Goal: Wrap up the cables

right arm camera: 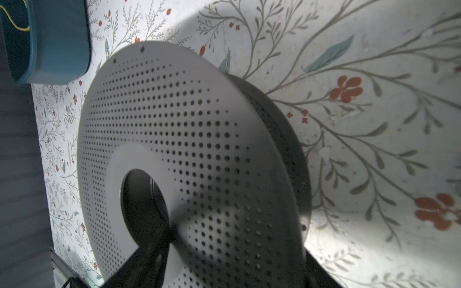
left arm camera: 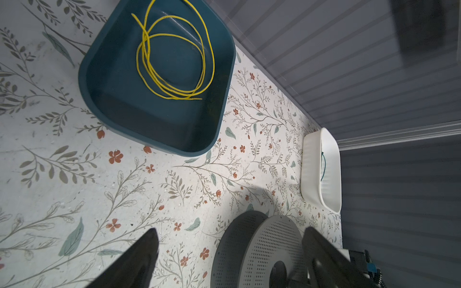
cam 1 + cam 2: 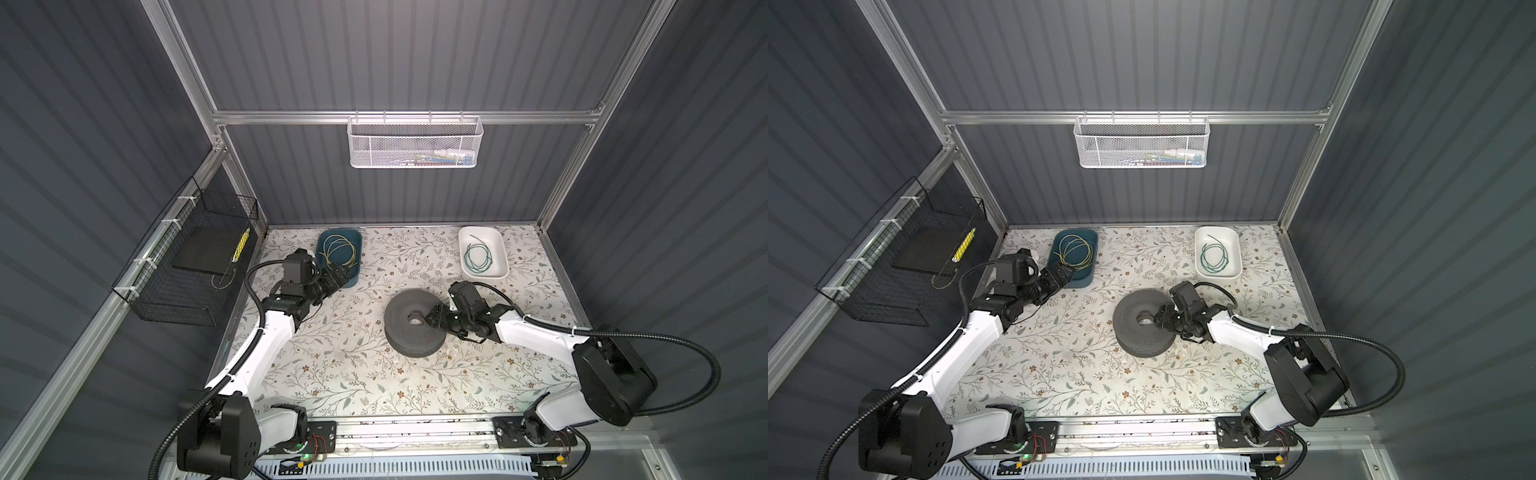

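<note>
The yellow cable [image 3: 338, 251] [image 2: 174, 57] lies in loose loops inside a teal bin [image 3: 354, 281] at the back left. The green cable [image 3: 478, 257] is coiled in a white tray [image 3: 486, 275] at the back right. My left gripper [image 3: 343, 276] [image 2: 230, 230] hovers at the bin's near corner, open, with nothing between its fingers. My right gripper [image 3: 428, 320] [image 1: 240, 241] is over a grey perforated spool [image 3: 409, 332] lying flat mid-table. Its jaws stand apart, with one finger at the hub hole and the other by the rim. I cannot tell whether they touch the spool.
A white mesh basket [image 3: 415, 143] hangs on the back rail. A black wire basket [image 3: 191, 257] is fixed to the left wall. The floral tabletop [image 3: 353, 374] is bounded by grey walls and an aluminium frame.
</note>
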Controlling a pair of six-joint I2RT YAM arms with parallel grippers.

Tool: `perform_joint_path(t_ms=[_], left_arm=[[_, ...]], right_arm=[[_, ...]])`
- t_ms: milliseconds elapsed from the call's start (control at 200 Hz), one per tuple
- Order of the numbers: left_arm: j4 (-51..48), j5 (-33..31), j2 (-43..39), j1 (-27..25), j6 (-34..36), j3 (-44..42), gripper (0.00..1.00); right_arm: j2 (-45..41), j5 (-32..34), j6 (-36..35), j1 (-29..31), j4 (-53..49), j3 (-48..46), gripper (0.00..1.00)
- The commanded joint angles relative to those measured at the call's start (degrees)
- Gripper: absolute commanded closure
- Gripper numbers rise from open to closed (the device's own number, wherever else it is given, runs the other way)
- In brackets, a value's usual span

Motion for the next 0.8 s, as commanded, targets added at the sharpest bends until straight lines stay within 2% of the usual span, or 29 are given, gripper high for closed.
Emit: perform_joint_path(t_ms=[0, 110, 190, 280, 425, 505, 660, 795], left_arm=[[-2.08, -4.21, 2.05, -0.25, 3.09, 3.43, 0.07], [-1.12, -10.99, 5.53, -0.55, 6.92, 5.86, 0.08], [-1.22, -16.13, 8.83, -0.51, 10.00, 8.73, 0.08], [-4.00, -18.10, 13.73, -0.53, 11.90, 14.27, 0.09], [-4.72, -18.03, 23.29, -0.79, 16.28, 22.98, 0.19], [-10.79, -19.49, 30.76, -1.07, 18.01, 33.25, 0.28], [-20.55, -20.90, 44.52, -3.20, 26.64, 49.86, 0.39], [-27.36, -21.91, 53.99, -5.15, 32.29, 59.78, 0.41]], right_arm=[[-3.91, -0.20, -3.72, -0.12, -3.72, 0.56, 0.24], [-8.26, 2.28, -7.89, -0.40, -9.17, 3.27, 0.15], [-10.60, 4.86, -10.52, -0.83, -13.15, 5.53, 0.12], [-12.84, 6.15, -12.85, -2.23, -16.09, 6.65, 0.11], [-17.12, 7.73, -16.24, -5.02, -17.14, 6.57, 0.12], [-18.43, 8.16, -16.46, -5.79, -16.58, 5.83, 0.13], [-17.70, 4.98, -15.50, -6.07, -16.01, 4.26, 0.22], [-19.10, 4.36, -14.63, -6.34, -15.14, 1.84, 0.27]])
